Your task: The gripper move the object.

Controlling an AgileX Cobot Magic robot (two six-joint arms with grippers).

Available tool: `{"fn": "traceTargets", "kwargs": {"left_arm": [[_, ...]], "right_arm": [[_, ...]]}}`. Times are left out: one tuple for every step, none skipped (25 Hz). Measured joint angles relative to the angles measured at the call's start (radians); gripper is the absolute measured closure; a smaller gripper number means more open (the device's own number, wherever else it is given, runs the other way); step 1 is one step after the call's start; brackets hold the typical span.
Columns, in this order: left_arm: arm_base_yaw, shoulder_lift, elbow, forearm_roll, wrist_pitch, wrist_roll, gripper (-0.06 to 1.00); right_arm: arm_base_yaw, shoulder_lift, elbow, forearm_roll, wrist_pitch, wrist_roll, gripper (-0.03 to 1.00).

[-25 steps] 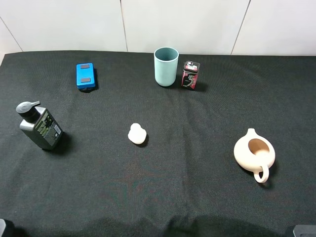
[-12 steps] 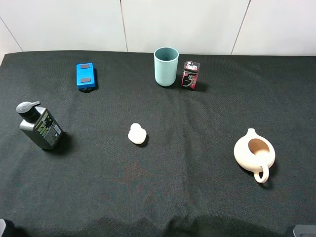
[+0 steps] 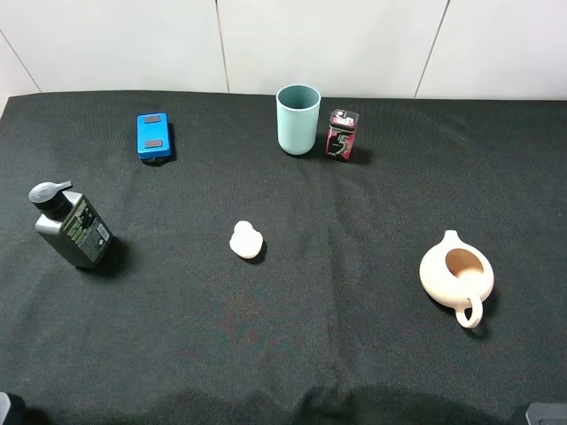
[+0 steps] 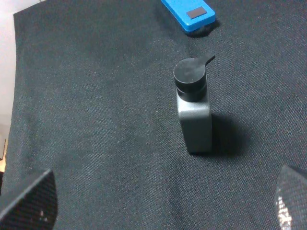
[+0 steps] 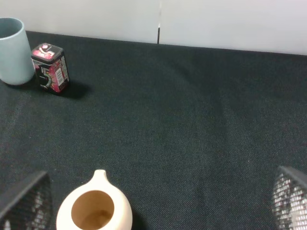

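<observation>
One small boxy object [image 3: 342, 135], black with red-pink graphics and a pale clear top, stands upright near the back edge of the black cloth-covered table [image 3: 354, 354], just beside the teal cup [image 3: 298, 119] on that cup's right in the high view, close to it but with a narrow gap showing; the right wrist view shows the same pair, the object [image 5: 50, 68] standing free with nothing gripping it. Nearer the front on the right side sits a cream pitcher [image 3: 456, 275] with an open mouth, a spout and a loop handle, well apart from the object. Around the middle of the table lies a small white lumpy figure [image 3: 245, 240]. On the far left a grey pump bottle [image 3: 71, 226] with a dark label and black pump head stands upright, and behind it, toward the back, a flat blue box [image 3: 153, 136] lies on the cloth. The right gripper [image 5: 153, 201] shows only as two dark fingertips at the corners of its wrist view, spread wide apart with nothing between them but the pitcher's rim and bare cloth. The left gripper [image 4: 163, 201] likewise has its two fingertips far apart, holding nothing, with the pump bottle standing beyond them.
</observation>
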Motion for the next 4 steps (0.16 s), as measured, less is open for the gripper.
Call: {"fn": "traceTargets", "kwargs": {"left_arm": [[0.000, 0.000, 0.000, 0.000, 0.000, 0.000, -0.02], [0.000, 0.000, 0.000, 0.000, 0.000, 0.000, -0.02], [0.000, 0.000, 0.000, 0.000, 0.000, 0.000, -0.02], [0.000, 0.000, 0.000, 0.000, 0.000, 0.000, -0.02]], "right_arm": [[0.000, 0.000, 0.000, 0.000, 0.000, 0.000, 0.27], [0.000, 0.000, 0.000, 0.000, 0.000, 0.000, 0.27], [0.000, 0.000, 0.000, 0.000, 0.000, 0.000, 0.27], [0.000, 0.000, 0.000, 0.000, 0.000, 0.000, 0.27]]}}
